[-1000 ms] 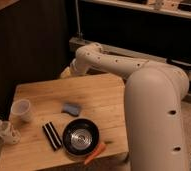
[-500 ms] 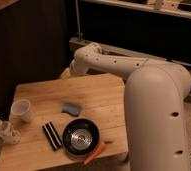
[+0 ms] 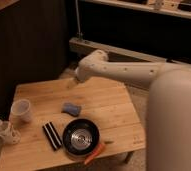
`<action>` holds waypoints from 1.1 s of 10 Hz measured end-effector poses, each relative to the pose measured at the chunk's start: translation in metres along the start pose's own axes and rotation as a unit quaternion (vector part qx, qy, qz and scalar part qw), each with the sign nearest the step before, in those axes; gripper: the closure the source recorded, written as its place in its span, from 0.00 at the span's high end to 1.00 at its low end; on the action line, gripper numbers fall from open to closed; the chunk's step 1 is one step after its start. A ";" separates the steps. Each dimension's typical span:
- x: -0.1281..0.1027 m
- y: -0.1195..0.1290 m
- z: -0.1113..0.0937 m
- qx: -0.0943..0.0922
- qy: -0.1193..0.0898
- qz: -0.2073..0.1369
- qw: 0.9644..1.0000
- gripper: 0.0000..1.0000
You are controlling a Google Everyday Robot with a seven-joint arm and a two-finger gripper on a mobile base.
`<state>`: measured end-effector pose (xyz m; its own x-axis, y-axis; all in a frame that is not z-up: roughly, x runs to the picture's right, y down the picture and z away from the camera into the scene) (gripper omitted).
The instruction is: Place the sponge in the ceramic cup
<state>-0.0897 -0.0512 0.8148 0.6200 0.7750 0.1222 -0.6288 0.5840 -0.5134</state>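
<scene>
Sponge (image 3: 71, 108) lies on the wooden tabletop (image 3: 114, 107), at about three o'clock from the white ceramic cup (image 3: 21, 110) and apart from it. We see the claw (image 3: 70, 83) released and empty, at twelve o'clock from the sponge, over the far edge.

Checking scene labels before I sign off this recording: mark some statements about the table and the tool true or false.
1. The tool is at the far edge of the table, holding nothing. True.
2. The sponge lies on the table, outside the ceramic cup. True.
3. The ceramic cup lies tipped on its side. False: it stands upright near the table's left edge in the camera view.
4. The striped black block sits inside the black bowl. False: the striped black block lies flat on the table beside the black bowl.
</scene>
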 end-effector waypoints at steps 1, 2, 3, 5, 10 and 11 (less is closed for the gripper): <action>0.006 -0.001 -0.007 -0.028 -0.010 0.003 1.000 0.80; 0.010 -0.003 -0.020 -0.071 -0.035 0.005 0.997 0.80; 0.010 -0.003 -0.031 -0.099 -0.059 0.003 0.993 0.80; 0.012 -0.009 -0.050 -0.130 -0.096 0.003 0.987 0.80; 0.027 0.023 -0.036 -0.101 -0.056 -0.049 0.992 0.80; 0.030 0.030 -0.032 -0.099 -0.050 -0.059 0.992 0.80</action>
<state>-0.0748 -0.0186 0.7756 0.6285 0.7294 0.2700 -0.4439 0.6215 -0.6455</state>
